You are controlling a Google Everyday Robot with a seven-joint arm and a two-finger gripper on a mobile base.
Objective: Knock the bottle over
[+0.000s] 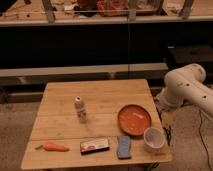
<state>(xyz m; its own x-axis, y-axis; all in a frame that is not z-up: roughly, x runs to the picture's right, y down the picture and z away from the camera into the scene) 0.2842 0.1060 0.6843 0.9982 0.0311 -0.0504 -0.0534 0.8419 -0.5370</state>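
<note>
Bottle point(80, 109) — one only — stands upright on the wooden table point(100, 92), a little left of the middle, with its white cap on top. Bare wood lies all round it and nothing touches it.

Six things are on the table, one of each kind. An orange plate point(134, 120) lies to the right of the bottle, well apart from it. A white cup point(153, 139) stands near the front right corner, just beside the plate's near rim. A blue sponge point(123, 146) lies left of the cup, at the front edge. A flat dark packet point(94, 145) with a pale label comes next to the left, near the sponge. An orange carrot point(54, 147) lies by the front left corner.

The whole back strip of the table is bare wood, from the left edge to the right. The strip between bottle and plate is also open. The front edge is the crowded one, with four things in a row along it.

The white robot arm point(187, 85) reaches in from the right. Its gripper point(168, 131) hangs just off the table's right edge, beside the plate and the cup and far from the bottle — whether it is apart or together I cannot tell. It holds nothing that can be seen.
</note>
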